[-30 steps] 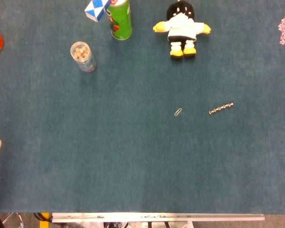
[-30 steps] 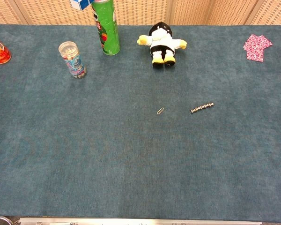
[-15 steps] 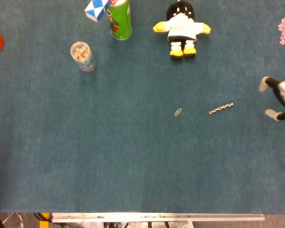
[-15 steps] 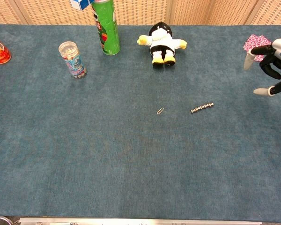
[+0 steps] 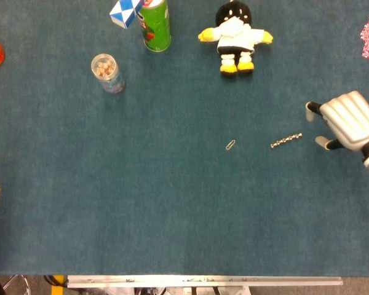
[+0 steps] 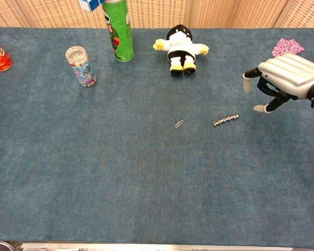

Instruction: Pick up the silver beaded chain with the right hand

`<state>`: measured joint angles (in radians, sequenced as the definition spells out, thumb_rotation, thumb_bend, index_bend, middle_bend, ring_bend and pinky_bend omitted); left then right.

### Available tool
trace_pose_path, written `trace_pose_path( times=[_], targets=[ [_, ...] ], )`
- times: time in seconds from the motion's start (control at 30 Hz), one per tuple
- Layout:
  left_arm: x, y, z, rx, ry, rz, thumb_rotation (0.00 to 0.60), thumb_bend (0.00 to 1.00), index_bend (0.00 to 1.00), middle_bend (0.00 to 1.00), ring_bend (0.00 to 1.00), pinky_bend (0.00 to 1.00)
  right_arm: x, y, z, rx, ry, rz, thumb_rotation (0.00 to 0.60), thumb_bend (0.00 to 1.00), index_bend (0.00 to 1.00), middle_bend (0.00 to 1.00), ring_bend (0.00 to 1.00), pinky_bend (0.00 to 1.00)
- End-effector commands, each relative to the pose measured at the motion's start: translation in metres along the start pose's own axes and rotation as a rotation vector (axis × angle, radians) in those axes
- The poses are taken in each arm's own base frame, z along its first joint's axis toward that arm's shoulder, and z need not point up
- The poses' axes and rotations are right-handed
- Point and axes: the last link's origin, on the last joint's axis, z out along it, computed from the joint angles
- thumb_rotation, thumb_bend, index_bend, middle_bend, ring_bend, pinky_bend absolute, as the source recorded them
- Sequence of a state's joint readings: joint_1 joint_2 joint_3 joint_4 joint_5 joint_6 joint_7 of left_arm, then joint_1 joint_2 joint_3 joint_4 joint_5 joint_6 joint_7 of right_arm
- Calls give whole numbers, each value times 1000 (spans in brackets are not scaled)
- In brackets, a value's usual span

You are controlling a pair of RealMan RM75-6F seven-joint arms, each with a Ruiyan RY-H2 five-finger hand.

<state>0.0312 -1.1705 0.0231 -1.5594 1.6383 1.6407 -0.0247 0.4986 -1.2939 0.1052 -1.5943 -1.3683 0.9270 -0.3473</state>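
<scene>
1. Right hand [image 5: 347, 123] [image 6: 282, 78] hovers back-up above the blue felt table [image 5: 172, 209] [image 6: 120, 183], fingers apart and curled downward, holding nothing.
2. Its silver ribbed shell tops dark fingers with pale tips.
3. Silver beaded chain [image 5: 286, 141] [image 6: 225, 120] lies straight, just left of the hand.
4. Wire paperclip [image 5: 231, 145] [image 6: 179, 124] lies left of it.

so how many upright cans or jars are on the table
3: a green can at the far edge left of the plush toy, a small clear jar nearer and further left, and an orange jar at the far left. None looks hidden.
</scene>
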Motion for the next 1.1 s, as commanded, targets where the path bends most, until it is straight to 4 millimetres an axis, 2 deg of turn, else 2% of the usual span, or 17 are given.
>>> trace_pose_path(
  times=[0.03,0.67,1.1],
  targets=[
    [-1,0,0,-2,-3,-2,600,205,80,93,70,57,-6,-2,8,-3,-22,-9,600,172,489,926,980,1000],
    [-3,-7,3,10,-10,-14,600,205,80,93,70,57,-43,-13,30,-14,-129,-24,600,208,521,930,989,1000],
    [-4,-11,5,21,-12,-18,600,205,80,93,70,57,-50,-18,47,-23,-145,-20,600,212,539,930,991,1000]
  ],
)
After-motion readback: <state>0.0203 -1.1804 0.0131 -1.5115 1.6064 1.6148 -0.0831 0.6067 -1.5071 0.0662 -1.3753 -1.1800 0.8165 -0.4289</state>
